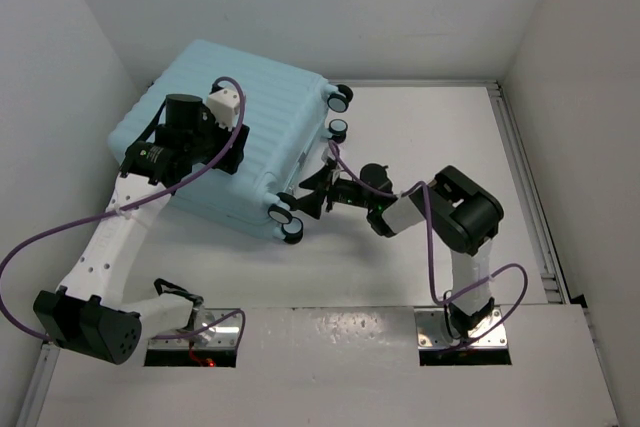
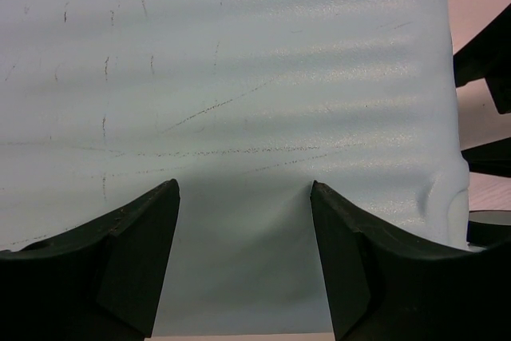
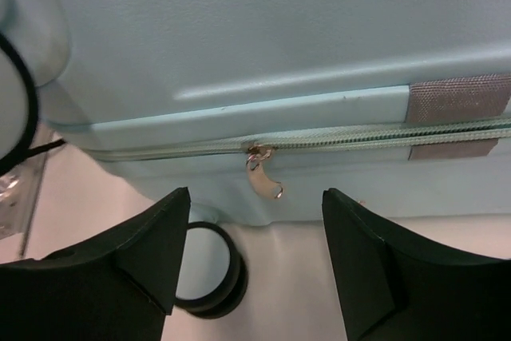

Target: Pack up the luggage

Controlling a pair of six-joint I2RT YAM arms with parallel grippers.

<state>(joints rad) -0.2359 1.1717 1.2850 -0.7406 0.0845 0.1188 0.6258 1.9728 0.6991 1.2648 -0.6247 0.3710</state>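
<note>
Hovering at a shut suitcase, both grippers empty

The luggage (image 1: pixel 275 112) lies flat on the far left of the table (image 1: pixel 430 147), pushed near the corner where the white walls meet. Its ribbed shell faces up and its black caster wheels (image 1: pixel 339 129) point toward the middle of the table. The lid is down, and the zipper (image 3: pixel 359 137) is closed along the stretch that shows.

The left gripper (image 2: pixel 243 189) is over the top of the shell with its fingers spread well apart. Only pale blue plastic (scuffed with fine dark scratches) shows between them. It holds nothing; whether the fingertips touch the shell I cannot tell.

The right gripper (image 3: pixel 255 193) is at the wheel end of the case, low by the table. Its jaws are also wide and have hold of nothing. Straight ahead of the gap hangs the metal zipper pull (image 3: pixel 263 180), apart from both fingers. A grey fabric tab (image 3: pixel 459 100) crosses the seam to the right, and one wheel (image 3: pixel 211 269) sits below the left finger.
</note>
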